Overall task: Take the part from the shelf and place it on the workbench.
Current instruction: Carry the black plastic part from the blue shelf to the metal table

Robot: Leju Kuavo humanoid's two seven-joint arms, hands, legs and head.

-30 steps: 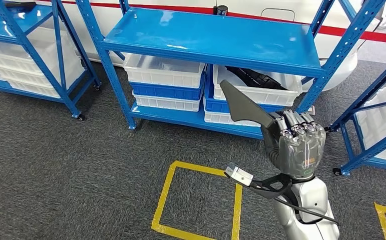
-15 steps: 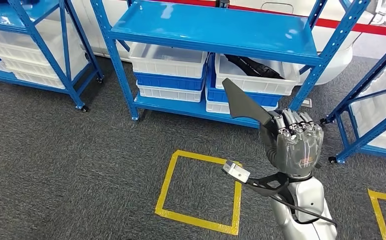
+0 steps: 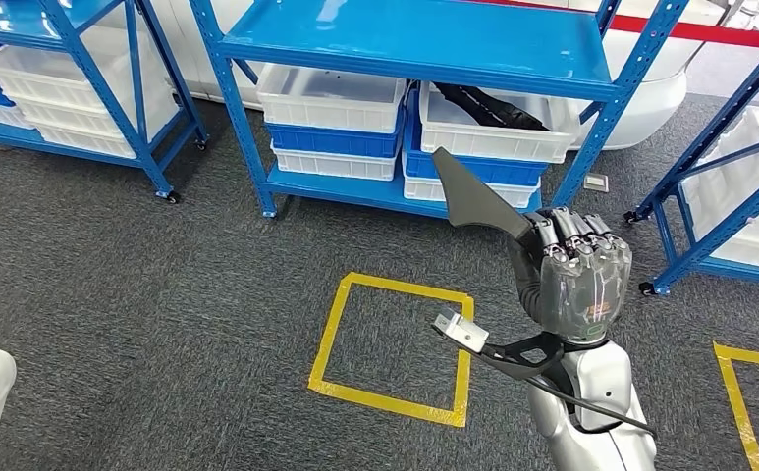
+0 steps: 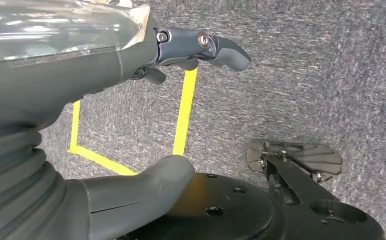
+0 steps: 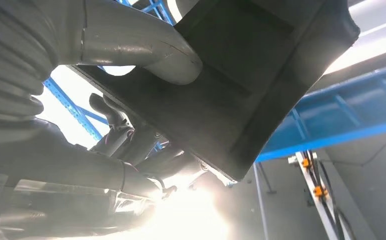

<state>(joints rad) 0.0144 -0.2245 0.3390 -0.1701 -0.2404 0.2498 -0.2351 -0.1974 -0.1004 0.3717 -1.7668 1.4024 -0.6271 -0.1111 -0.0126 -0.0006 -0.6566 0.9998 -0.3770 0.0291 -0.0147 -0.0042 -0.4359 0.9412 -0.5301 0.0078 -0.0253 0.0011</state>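
- The pick looks done: the right hand (image 3: 573,275) is clenched around the dark part (image 3: 475,196), which stands free of the shelf (image 3: 405,44), its pointed blade slanting toward 10 o'clock from the fist.
- In the right wrist view, the thumb (image 5: 146,42) presses across the part's flat face (image 5: 260,70) while the darker fingers (image 5: 131,145) wrap beneath it.
- The left hand (image 4: 106,100) hangs low over the carpet with its fingers apart, holding nothing.
- Remaining, as I judge it: carrying the part to the workbench and setting it down; no workbench is visible.
- Another dark piece lies in the white bin (image 3: 498,132) at 12 o'clock.
- The floor is grey carpet (image 3: 159,285) with a yellow taped square (image 3: 395,343) at 9 o'clock from the hand; blue racks of white and blue bins stand around.
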